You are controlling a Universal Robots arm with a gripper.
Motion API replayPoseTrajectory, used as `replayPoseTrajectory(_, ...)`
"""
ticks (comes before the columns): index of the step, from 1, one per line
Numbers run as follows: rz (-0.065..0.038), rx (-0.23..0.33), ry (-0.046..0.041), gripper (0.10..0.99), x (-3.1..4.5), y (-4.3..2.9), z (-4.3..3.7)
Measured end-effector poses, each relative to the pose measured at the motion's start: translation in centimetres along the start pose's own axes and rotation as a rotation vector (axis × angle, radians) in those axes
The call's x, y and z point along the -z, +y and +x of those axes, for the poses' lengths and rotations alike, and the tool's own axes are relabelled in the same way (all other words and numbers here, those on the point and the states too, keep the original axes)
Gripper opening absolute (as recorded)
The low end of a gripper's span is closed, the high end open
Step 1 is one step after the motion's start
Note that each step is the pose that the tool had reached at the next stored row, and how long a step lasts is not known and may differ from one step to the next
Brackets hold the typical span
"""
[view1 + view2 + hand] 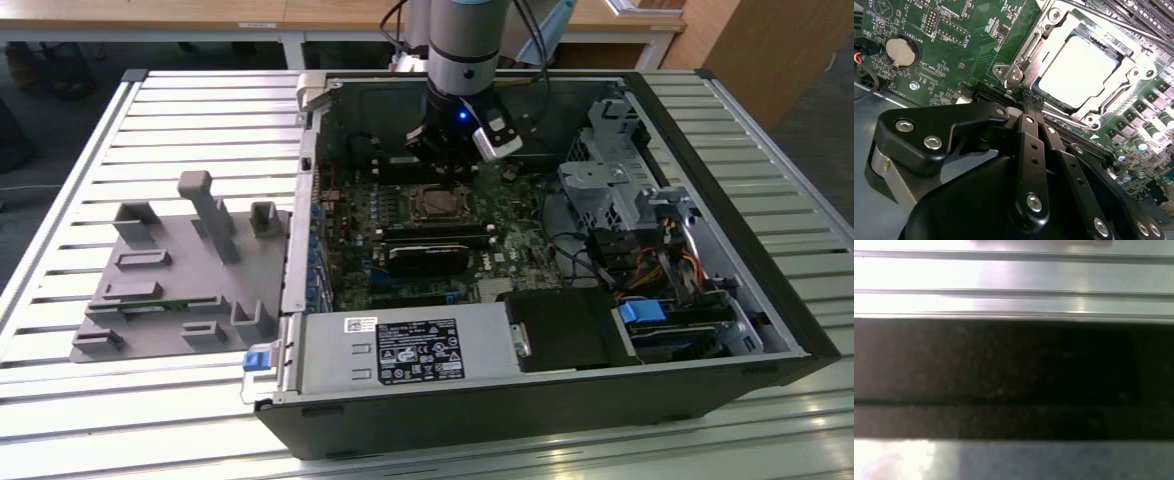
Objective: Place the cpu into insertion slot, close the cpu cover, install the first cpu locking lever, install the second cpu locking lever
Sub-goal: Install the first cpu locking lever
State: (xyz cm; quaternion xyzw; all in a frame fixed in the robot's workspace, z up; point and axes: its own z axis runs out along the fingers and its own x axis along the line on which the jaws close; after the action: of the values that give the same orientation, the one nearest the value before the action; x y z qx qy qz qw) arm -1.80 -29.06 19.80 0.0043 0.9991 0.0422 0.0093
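End effector (1030, 100) fingers are pressed together, nothing visible between them. In the second wrist view the tips sit right at one corner of the slot (414, 204), touching or just short of the corner bracket; can't tell which.

cpu (1081, 70) lies flat in the slot, just ahead of the tips. Cover (1058, 31) looks down over it, frame around the pale face. A lever (1030, 47) runs along the slot side nearest the tips, long axis pointing away from them towards the far corner. Latched or not: can't tell.

In the exterior view the arm (465, 50) comes down near-vertical into the open case (747, 330), wrist low over the board (954, 30). The end effector hangs at the far edge of the slot, which lies on its camera side. Case sits on the slatted desk (174, 120).

My read: cpu is placed and the cover shut, work is now at the levers.
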Motion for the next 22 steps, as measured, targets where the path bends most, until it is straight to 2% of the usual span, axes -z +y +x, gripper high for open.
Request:
replayPoseTrajectory(12, 0.003, 0.0, -0.0003, 0.11, 0.2, 0.02, -0.02)
replayPoseTrajectory(22, 0.013, 0.0, -0.0003, 0.11, -0.08, 0.01, -0.06)
